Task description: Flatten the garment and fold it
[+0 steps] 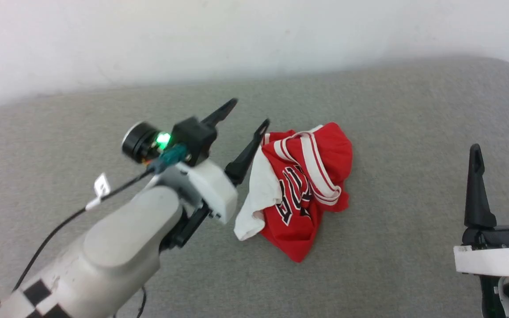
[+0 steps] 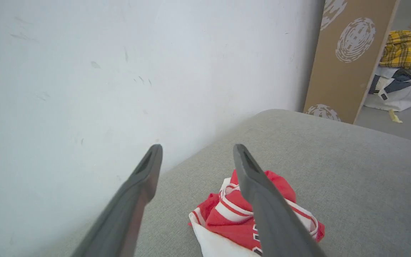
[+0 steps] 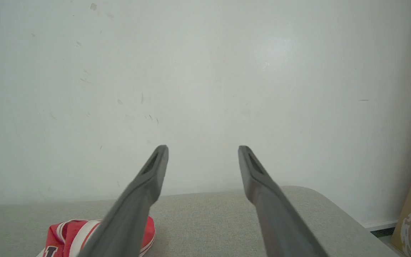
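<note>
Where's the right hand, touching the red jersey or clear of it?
Apart. The head view shows a wide stretch of bare grey cushion between the right hand and the red jersey.

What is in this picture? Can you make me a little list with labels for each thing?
shirt: red and white, crumpled in a heap
grey cushion: the shirt lies on it
left gripper: open, empty, next to the shirt's left edge
right gripper: open, empty, far off to the right of the shirt
wall: white, behind the cushion
job so far: shirt not flat or folded yet
</note>
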